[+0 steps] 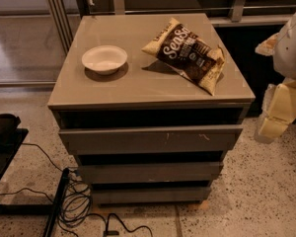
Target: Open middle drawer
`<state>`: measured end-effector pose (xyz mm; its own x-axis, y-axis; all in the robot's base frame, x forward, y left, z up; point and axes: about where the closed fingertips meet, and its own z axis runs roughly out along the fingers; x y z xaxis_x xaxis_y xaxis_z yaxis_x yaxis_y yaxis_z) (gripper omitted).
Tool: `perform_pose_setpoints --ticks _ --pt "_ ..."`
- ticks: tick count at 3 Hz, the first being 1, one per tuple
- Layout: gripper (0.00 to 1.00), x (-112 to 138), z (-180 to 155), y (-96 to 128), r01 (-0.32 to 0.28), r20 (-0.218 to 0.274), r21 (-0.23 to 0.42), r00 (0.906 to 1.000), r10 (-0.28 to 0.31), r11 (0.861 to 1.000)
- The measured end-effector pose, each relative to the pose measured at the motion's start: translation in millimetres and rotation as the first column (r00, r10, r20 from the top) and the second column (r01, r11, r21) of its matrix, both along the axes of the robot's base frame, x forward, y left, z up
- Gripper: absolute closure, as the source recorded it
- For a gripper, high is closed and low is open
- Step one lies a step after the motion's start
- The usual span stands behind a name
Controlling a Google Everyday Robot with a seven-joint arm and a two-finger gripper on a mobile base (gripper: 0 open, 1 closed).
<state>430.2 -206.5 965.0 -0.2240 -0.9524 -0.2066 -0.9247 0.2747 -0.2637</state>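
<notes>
The grey cabinet (138,83) has three stacked drawer fronts. The middle drawer (148,172) is the plain grey second front, about flush with the others, with a dark gap above it. Above it is the taller front with pale scratches (153,139). Below it is the slimmer lowest front (148,195). My gripper (278,115), pale yellow under a white arm, hangs at the right edge of the view. It is to the right of the cabinet, higher than the cabinet top, and touches nothing.
A white bowl (104,59) and a dark snack bag (187,55) lie on the cabinet top. Black cables (74,201) and a black stand (2,142) sit on the speckled floor at the left. A glass partition and rails run behind.
</notes>
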Motion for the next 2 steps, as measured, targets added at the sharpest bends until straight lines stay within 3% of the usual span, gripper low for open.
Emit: perform_pose_setpoints --ticks 1,2 --pt "0.0 -15 -46 13 -0.056 -0.039 0.024 0.9976 0.057 0.998" --pt "0.0 -26 -100 21 -0.148 -0.065 0.059 0.9862 0.152 0.987"
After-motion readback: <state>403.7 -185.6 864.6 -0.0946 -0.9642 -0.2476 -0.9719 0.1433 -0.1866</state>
